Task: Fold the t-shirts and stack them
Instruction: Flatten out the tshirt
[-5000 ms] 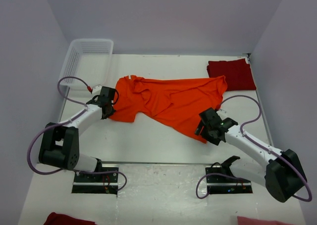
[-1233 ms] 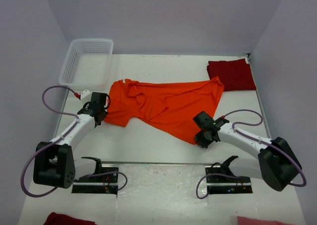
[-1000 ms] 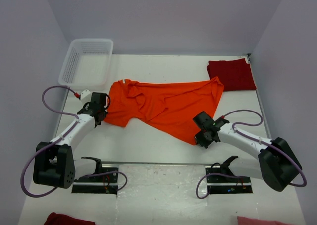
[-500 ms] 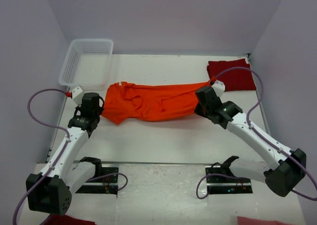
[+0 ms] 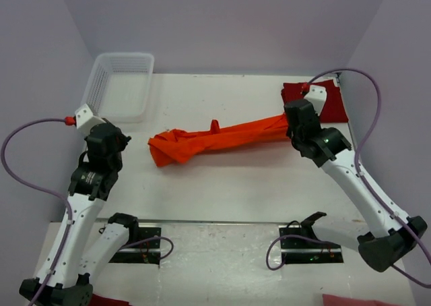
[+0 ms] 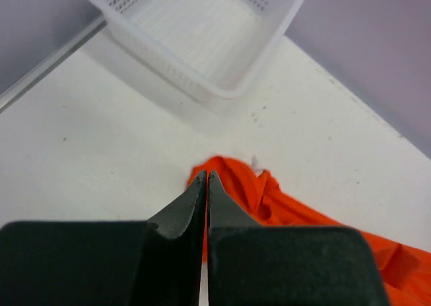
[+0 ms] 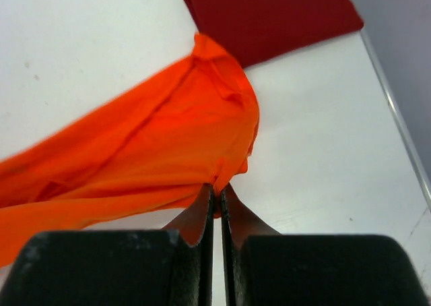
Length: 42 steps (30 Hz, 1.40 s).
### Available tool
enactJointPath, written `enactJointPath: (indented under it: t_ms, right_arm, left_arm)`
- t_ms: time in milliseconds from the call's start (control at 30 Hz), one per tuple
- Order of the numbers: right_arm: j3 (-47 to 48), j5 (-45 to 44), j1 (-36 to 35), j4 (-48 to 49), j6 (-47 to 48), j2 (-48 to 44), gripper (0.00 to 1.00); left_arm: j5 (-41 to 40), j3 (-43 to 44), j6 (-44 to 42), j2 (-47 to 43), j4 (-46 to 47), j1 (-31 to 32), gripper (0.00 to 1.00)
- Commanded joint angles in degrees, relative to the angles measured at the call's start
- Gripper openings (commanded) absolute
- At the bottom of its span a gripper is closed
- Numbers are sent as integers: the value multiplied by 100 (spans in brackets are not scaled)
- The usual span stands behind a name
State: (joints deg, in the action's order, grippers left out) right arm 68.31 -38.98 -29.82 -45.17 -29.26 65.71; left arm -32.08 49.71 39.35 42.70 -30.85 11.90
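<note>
The orange t-shirt is drawn into a long, narrow, bunched band across the middle of the table. My right gripper is shut on its right end and holds that end up, just in front of the folded dark red t-shirt at the back right. The shirt's left end rests crumpled on the table. To the left of that end, and apart from it, my left gripper is raised and shut with nothing between its fingers.
A white lattice basket stands at the back left corner. At the near edge, a dark red cloth peeks out at the bottom left. A pink one shows at the bottom right. The arm bases sit between those two.
My right gripper has lifted the shirt's corner and carried it back and right toward the dark red t-shirt, gathering the shirt into a band. My left arm has left the sleeve and risen.
</note>
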Motion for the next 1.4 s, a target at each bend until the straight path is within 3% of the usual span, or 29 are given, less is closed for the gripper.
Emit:
enactJointPath:
  t_ms: [0,167,267,300,400,433,467,533,600,633,700,733,833,1133,1367]
  right_arm:
    - [656,-391,38,148,744,-612,0]
    - [1438,13,64,157,1448,-823,0]
    - [1711,416,82,-149,1432,-631,0]
    - [1694,609,82,-237,1283,-612,0]
    - [1238,892,73,-116,1107,-673,0]
    - [993,901,64,-28,1106,-683,0]
    - [895,892,64,-10,1080,-674,0]
    - [685,989,64,78,1054,-648,0]
    - [613,1033,56,96,948,-604,0]
    - [543,1103,56,105,939,-586,0]
    - [481,1226,56,192,896,-577,0]
    - [438,1261,64,201,878,-586,0]
    - [324,1340,56,298,843,-638,0]
    - [191,1376,56,289,816,-665,0]
    - [147,1226,56,219,878,-788,0]
  left_arm:
    - [200,696,-261,-270,-184,49,0]
    - [885,1767,-542,-201,-238,49,0]
    - [2070,2033,-753,245,-263,49,0]
    - [3161,1981,-762,431,-281,58,0]
    - [4233,825,-411,670,541,513,0]
    - [4070,586,-402,713,693,802,0]
    - [3860,314,-420,940,790,1475,0]
    - [3769,-21,-516,1457,1105,2024,1]
    - [4261,-268,-534,1828,1483,2613,8]
    - [4340,-391,-525,2013,1686,2833,17]
    - [4097,-638,-359,2461,2012,3431,19]
    - [4078,-725,-332,2584,2187,3563,26]
    - [4016,-980,-235,2954,2600,3679,39]
    - [4833,-1060,-130,4262,3796,3661,51]
    - [4851,-797,-191,4809,3841,3618,53]
